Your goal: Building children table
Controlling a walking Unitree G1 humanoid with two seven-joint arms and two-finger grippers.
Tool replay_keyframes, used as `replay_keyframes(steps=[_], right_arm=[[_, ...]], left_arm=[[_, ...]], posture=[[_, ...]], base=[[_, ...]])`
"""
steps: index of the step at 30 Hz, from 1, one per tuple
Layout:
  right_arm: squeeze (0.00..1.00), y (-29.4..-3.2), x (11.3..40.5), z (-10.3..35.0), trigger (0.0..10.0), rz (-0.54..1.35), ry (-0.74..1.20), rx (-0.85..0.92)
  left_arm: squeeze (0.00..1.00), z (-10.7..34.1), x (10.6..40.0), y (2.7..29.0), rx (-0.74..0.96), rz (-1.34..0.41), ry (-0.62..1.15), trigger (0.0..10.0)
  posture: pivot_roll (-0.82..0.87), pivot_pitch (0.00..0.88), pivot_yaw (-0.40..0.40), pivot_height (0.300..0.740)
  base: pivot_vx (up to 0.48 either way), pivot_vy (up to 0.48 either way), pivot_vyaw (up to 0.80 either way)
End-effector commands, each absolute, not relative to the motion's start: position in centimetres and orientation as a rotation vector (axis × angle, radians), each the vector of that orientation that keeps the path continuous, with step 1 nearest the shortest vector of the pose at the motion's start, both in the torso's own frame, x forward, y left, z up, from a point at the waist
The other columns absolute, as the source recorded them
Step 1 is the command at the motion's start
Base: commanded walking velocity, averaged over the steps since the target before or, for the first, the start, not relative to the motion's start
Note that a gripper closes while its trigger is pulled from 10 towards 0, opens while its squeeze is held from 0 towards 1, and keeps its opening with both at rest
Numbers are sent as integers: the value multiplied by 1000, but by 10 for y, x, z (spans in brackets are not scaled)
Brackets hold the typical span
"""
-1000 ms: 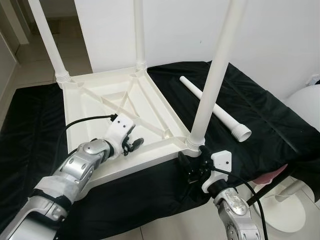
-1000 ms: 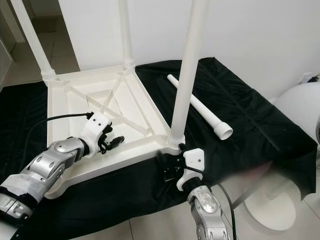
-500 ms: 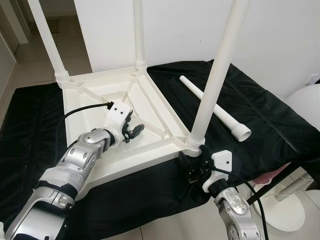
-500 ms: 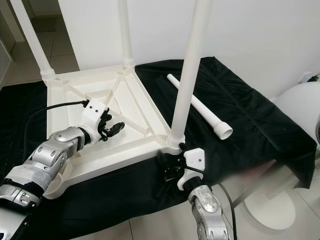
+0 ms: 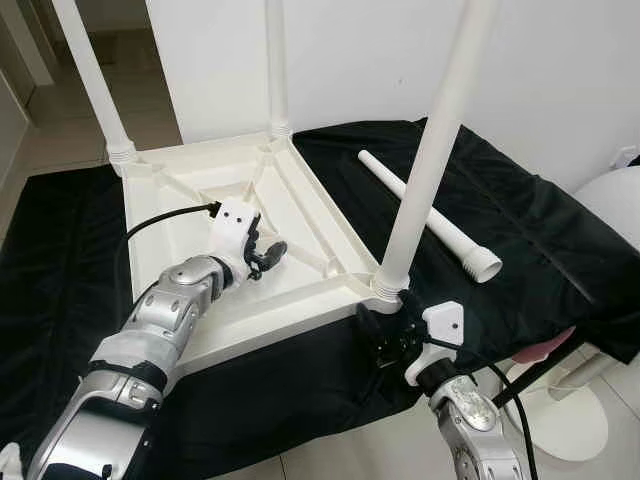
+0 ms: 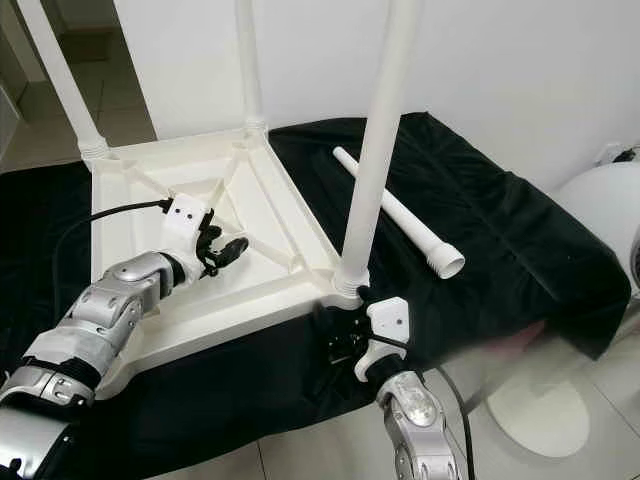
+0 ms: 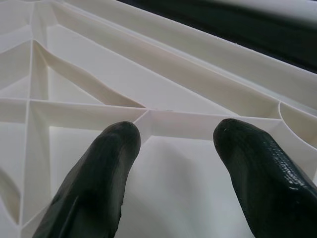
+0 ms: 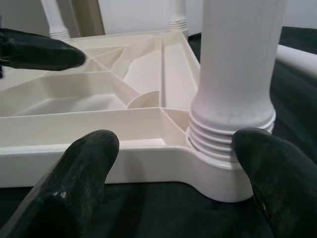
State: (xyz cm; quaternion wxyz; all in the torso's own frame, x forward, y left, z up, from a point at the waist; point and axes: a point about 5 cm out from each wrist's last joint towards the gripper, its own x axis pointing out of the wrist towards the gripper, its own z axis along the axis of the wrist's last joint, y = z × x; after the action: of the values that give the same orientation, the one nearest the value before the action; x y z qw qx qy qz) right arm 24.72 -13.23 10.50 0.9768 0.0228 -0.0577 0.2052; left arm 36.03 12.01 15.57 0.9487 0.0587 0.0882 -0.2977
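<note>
The white children's table top [image 5: 283, 316] lies upside down on a black cloth. Three white legs stand screwed into its corners: the near right leg [image 5: 428, 165], one at the back [image 5: 277, 60] and one at the back left [image 5: 93, 75]. A fourth leg [image 5: 425, 215] lies loose on the cloth to the right. My left gripper [image 5: 268, 251] hovers open over the ribs [image 7: 163, 118] of the underside, holding nothing. My right gripper [image 8: 173, 144] is open at the near right corner, its fingers [image 8: 79, 183] on either side of that leg's threaded base [image 8: 233, 109].
The black cloth [image 5: 530, 235] covers the low surface and drops off at its front edge. A white rounded object [image 5: 615, 205] and a round white base [image 5: 562, 425] on the tiled floor stand at the right. A white wall is close behind.
My left gripper has moved farther back over the table's underside, toward its middle ribs. The right gripper has stayed at the near right corner.
</note>
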Motion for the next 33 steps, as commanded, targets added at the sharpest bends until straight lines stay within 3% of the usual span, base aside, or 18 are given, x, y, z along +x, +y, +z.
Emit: replay_keyframes(steps=[1,13,33], right_arm=[[0,-131,245,107,10000,439,-133,51],[0,-142,238,104,10000,367,-132,48],[0,-139,234,104,10000,382,-136,40]], left_arm=[[0,156,364,122,142,-541,178,10000],[0,156,371,122,176,-551,189,10000],[0,161,394,124,227,-456,249,10000]], posture=[[-73,36,12,740],[-86,51,24,740],[-108,55,45,740]], base=[[0,0,0],[0,0,0],[0,0,0]])
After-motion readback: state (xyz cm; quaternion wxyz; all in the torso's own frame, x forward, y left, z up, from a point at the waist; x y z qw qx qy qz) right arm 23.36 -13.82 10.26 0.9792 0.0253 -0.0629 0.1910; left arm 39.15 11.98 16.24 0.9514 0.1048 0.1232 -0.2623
